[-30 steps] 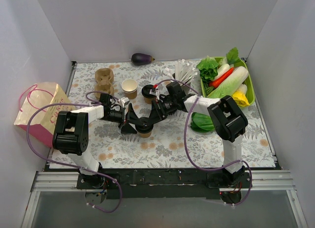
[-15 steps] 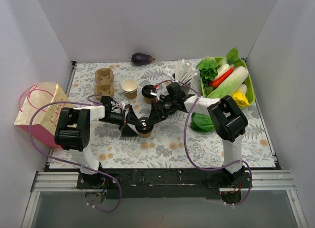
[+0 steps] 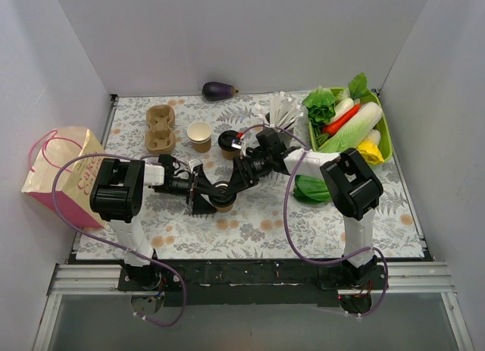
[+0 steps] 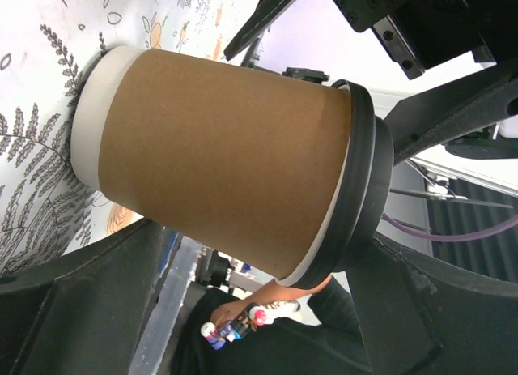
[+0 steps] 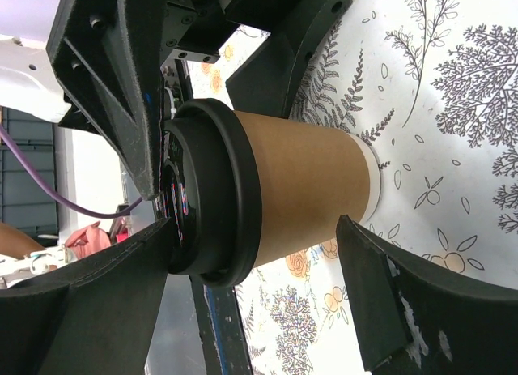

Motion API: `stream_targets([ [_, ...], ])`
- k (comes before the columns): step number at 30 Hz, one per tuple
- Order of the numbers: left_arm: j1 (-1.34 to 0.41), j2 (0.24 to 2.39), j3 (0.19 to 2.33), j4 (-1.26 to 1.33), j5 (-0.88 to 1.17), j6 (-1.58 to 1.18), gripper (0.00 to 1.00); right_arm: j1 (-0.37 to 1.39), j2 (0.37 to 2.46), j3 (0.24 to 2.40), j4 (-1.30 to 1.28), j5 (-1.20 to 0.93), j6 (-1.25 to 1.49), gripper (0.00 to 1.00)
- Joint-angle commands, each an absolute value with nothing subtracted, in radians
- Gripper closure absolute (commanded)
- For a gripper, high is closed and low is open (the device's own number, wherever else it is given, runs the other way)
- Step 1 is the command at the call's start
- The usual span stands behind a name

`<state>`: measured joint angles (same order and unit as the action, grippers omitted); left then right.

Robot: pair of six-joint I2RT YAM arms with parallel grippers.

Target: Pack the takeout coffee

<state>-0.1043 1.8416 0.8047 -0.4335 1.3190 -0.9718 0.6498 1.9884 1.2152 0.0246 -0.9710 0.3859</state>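
**On floral cloth (image 3: 303,222): capped cup (image 5: 299,189), not yet packed**

White-walled booth, patterned cloth over table. Mid-cloth, upright: cup, base flat down, lid (image 5: 212,198) seated as far as visible. Not in bag.

Close at cup from left: left gripper (image 3: 203,198). From right: right gripper (image 3: 227,190). Both spread wide, nothing clamped. Both rolled sideways, so in each wrist view one finger (image 5: 380,310) toward base end, the other toward lid end, clear of paper wall. Contact with lid rim: cannot tell.

Probably a lid-pressing pose, not a carry. Crowded in from both sides, likely to press lid down onto cup.

Farther out, rear left: carrier (image 3: 159,129), well apart from cup, untouched.

Far left at table edge: bag (image 3: 64,177), well apart from cup. Parked on left arm's side, so probably meant for a left-arm drop. Needed first: a proper side grip on paper wall, below lid.
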Motion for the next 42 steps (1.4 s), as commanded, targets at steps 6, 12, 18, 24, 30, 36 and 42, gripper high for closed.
stream_targets([
  [6,-0.071,1.940,0.735,-0.252,1.258,-1.062,0.12,0.667,2.010,1.210,-0.064,-0.879,0.296,0.13],
  [12,-0.063,2.003,0.812,-0.336,1.135,-0.885,0.17,0.664,2.005,1.210,-0.087,-0.867,0.284,0.14],
  [18,-0.060,1.959,0.804,-0.336,1.003,-0.917,0.24,0.666,2.006,1.218,-0.090,-0.861,0.287,0.13],
  [24,-0.064,1.948,0.816,-0.360,0.876,-0.960,0.25,0.666,2.029,1.235,-0.095,-0.864,0.282,0.13],
  [30,-0.067,1.901,0.865,-0.462,0.885,-0.881,0.26,0.666,2.031,1.180,-0.071,-0.897,0.282,0.15],
  [36,-0.083,1.850,0.873,-0.485,0.845,-0.871,0.24,0.664,2.051,1.059,-0.011,-0.946,0.349,0.18],
  [42,-0.083,1.874,0.933,-0.564,0.818,-0.815,0.24,0.667,2.105,1.057,-0.009,-0.982,0.394,0.21],
])
